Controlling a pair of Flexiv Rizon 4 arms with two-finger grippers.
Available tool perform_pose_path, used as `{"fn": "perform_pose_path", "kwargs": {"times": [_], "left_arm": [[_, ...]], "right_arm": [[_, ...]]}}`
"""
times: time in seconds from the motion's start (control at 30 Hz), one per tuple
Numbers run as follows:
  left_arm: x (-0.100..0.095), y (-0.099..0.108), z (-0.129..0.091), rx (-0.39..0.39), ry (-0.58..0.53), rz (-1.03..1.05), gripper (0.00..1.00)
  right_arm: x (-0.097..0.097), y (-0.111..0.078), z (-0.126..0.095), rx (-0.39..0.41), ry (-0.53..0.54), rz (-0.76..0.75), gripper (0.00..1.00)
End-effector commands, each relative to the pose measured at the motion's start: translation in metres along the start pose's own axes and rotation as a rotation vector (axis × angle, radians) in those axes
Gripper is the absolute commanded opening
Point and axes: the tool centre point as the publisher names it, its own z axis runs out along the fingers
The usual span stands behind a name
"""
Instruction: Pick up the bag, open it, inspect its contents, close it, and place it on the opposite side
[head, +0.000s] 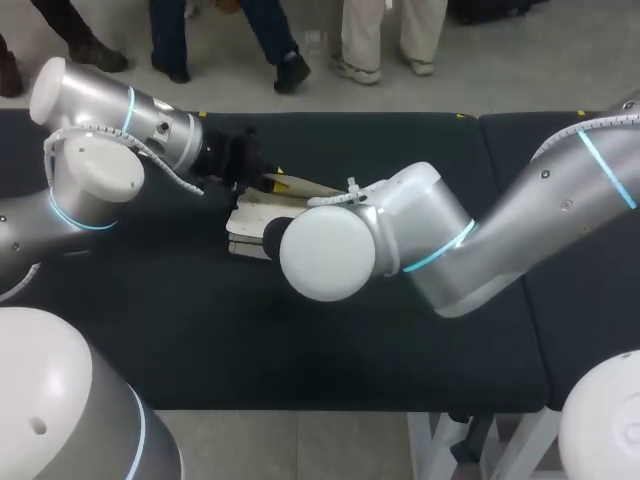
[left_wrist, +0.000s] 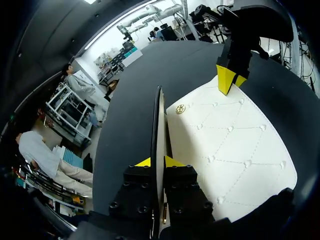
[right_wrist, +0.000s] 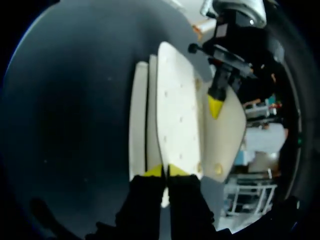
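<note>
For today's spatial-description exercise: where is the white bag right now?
In the head view, the bag lies mid-table, left of centre, gripped by the left tool and right tool.

A robotics lab — left arm (head: 95, 150) and right arm (head: 440, 240) over a black table (head: 330, 350).

Left gripper (left_wrist: 159, 162) has its fingers pinched close together; right gripper (right_wrist: 165, 171), likewise pinched, faces it from just ahead.

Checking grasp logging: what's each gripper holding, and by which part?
Both hold the white quilted bag. The left gripper pinches the thin edge of its opened flap; the right gripper pinches the edge of a panel.
</note>
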Motion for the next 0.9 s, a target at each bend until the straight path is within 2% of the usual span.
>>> {"fn": "perform_pose_path", "kwargs": {"times": [0.03, 0.23, 0.4, 0.43, 0.47, 0.57, 0.6, 0.7, 0.73, 0.77, 0.8, 0.83, 0.9], "left_arm": [[0.015, -0.007, -0.005, 0.008, -0.034, 0.061, 0.00], [0.035, -0.010, -0.003, 0.005, -0.032, 0.131, 0.00], [0.038, -0.008, -0.005, -0.011, -0.045, 0.127, 0.00], [0.037, -0.008, -0.007, -0.006, -0.048, 0.120, 0.10], [0.036, -0.007, -0.009, 0.001, -0.051, 0.111, 0.34], [0.029, -0.006, -0.018, 0.016, -0.078, 0.061, 0.79], [0.026, -0.005, -0.022, 0.011, -0.092, 0.048, 0.85], [0.023, -0.006, -0.034, 0.040, -0.142, 0.056, 0.84], [0.023, -0.006, -0.037, 0.043, -0.150, 0.058, 0.79], [0.023, -0.006, -0.039, 0.037, -0.155, 0.061, 0.72], [0.022, -0.006, -0.040, 0.036, -0.157, 0.063, 0.58], [0.022, -0.006, -0.041, 0.039, -0.159, 0.064, 0.50], [0.021, -0.006, -0.041, 0.042, -0.159, 0.072, 0.44]], "right_arm": [[0.001, 0.000, 0.002, -0.003, -0.002, 0.000, 0.00], [0.001, 0.000, 0.002, -0.003, -0.002, 0.000, 0.00], [0.001, 0.000, 0.002, -0.003, -0.002, 0.000, 0.00], [0.001, 0.000, 0.002, -0.003, -0.002, 0.000, 0.00], [0.001, 0.000, 0.002, -0.003, -0.002, 0.000, 0.00], [0.001, 0.000, 0.002, -0.003, -0.002, 0.000, 0.00], [0.001, 0.000, 0.002, -0.003, -0.002, 0.000, 0.00], [0.001, 0.000, 0.002, -0.003, -0.002, 0.000, 0.00], [0.001, 0.000, 0.002, -0.003, -0.002, 0.000, 0.00], [0.001, 0.000, 0.002, -0.003, -0.002, 0.000, 0.00], [0.001, 0.000, 0.002, -0.003, -0.002, 0.000, 0.00], [0.001, 0.000, 0.002, -0.003, -0.002, 0.000, 0.00], [0.001, 0.000, 0.002, -0.003, -0.002, 0.000, 0.00]]}}
